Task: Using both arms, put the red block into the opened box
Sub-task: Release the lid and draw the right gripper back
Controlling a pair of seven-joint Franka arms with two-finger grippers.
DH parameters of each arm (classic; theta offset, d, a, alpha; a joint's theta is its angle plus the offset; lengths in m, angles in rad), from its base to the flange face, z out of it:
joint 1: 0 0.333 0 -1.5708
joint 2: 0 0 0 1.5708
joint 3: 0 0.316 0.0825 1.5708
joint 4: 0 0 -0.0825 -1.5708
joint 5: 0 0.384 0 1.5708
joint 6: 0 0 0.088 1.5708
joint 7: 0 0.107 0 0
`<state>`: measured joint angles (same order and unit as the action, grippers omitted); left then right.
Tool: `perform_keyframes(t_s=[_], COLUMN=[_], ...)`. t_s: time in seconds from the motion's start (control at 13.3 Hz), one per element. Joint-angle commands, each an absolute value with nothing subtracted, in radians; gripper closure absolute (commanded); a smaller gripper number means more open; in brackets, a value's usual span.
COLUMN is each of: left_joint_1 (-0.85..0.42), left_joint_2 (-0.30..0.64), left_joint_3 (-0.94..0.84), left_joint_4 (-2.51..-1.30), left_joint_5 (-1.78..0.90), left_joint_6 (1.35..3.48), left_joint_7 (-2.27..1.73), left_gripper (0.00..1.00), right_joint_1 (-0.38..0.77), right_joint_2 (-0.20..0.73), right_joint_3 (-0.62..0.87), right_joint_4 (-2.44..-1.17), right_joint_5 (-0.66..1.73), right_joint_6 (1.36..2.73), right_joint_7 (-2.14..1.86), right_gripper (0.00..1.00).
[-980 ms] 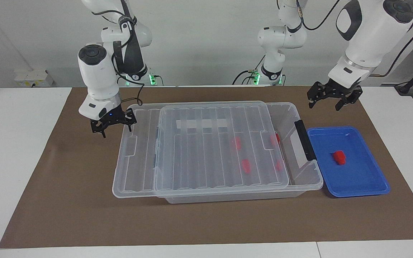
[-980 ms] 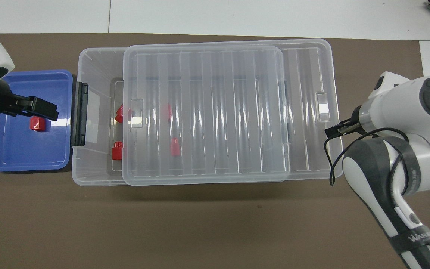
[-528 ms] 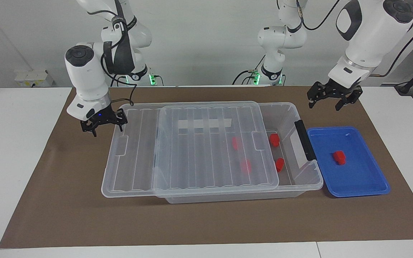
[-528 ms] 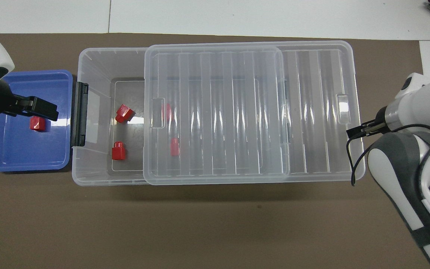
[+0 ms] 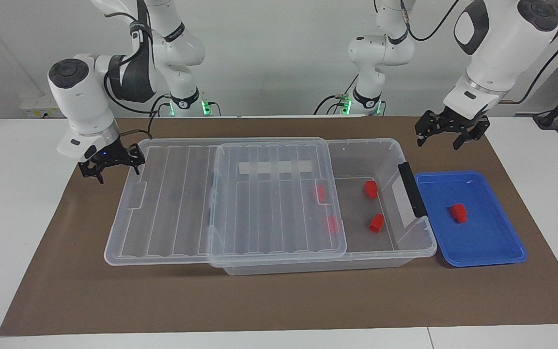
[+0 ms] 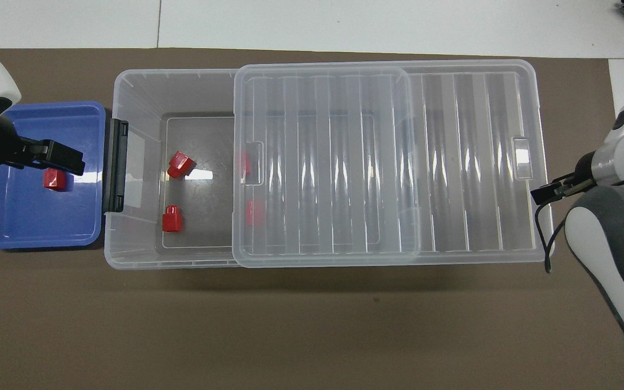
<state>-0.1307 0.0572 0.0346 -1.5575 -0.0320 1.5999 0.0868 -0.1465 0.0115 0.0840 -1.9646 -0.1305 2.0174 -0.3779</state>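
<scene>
the red block [image 5: 458,213] lies alone in the blue tray [image 5: 492,252], which touches the handle end of the clear box [image 5: 405,242]. the ribbed lid [image 5: 172,208] is slid toward the right arm's end, overhanging the box there, so about a third of the box is uncovered at the tray end. four more red blocks lie inside.

the right gripper [image 5: 111,167] sits at the lid's overhanging edge, fingers spread, apparently hooked on it. the left gripper [image 5: 446,132] hangs spread and empty high up at the tray end.

likely risks: pulled further, the lid could tip off the box; a shallow drop could catch the lid edge or the black handle [image 5: 412,189].
</scene>
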Motion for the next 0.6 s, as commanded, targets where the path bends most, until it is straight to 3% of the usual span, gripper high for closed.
perform_keyframes(t_s=[0.0, 0.53], left_joint_1=[-0.143, -0.077], left_joint_2=[0.035, 0.012], left_joint_3=[0.046, 0.049], left_joint_4=[-1.577, -1.588], left_joint_5=[-0.018, 0.049], left_joint_6=[1.592, 1.633], left_joint_7=[0.081, 0.098], left_gripper=[0.00, 0.00], right_joint_1=[-0.156, -0.132], right_joint_2=[0.006, -0.063], right_joint_3=[0.089, 0.097], right_joint_4=[-1.956, -1.934], right_joint_5=[-0.143, -0.129], right_joint_6=[2.005, 1.988], right_joint_7=[-0.402, -0.316], right_gripper=[0.00, 0.00])
